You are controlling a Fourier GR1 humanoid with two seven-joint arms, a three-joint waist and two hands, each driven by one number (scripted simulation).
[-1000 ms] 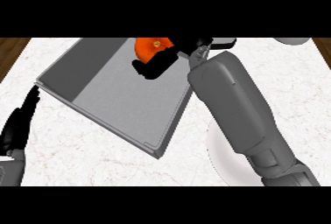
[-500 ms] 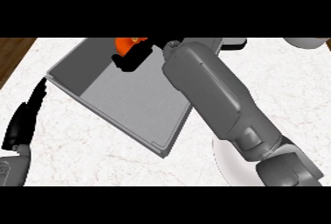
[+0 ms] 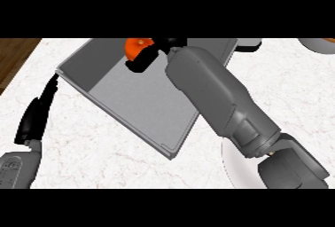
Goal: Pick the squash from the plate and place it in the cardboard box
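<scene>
An orange squash (image 3: 137, 45) shows near the top of the view, over the far part of the grey cardboard box (image 3: 131, 93). My right hand (image 3: 152, 55) is curled round it, black fingers wrapping its lower and right side, and the long grey right forearm crosses the box from the lower right. The white plate (image 3: 235, 166) lies at the lower right, mostly hidden under that arm. My left hand (image 3: 36, 117) rests at the left edge beside the box, fingers straight and pointing up.
The white marble counter ends at a wooden floor strip (image 3: 13, 55) on the upper left. A grey object (image 3: 248, 43) and a round rim (image 3: 319, 44) show at the top right.
The right arm has carried the squash leftward across the box and now holds it near the top centre. The view has shifted, so the left hand shows more fully.
</scene>
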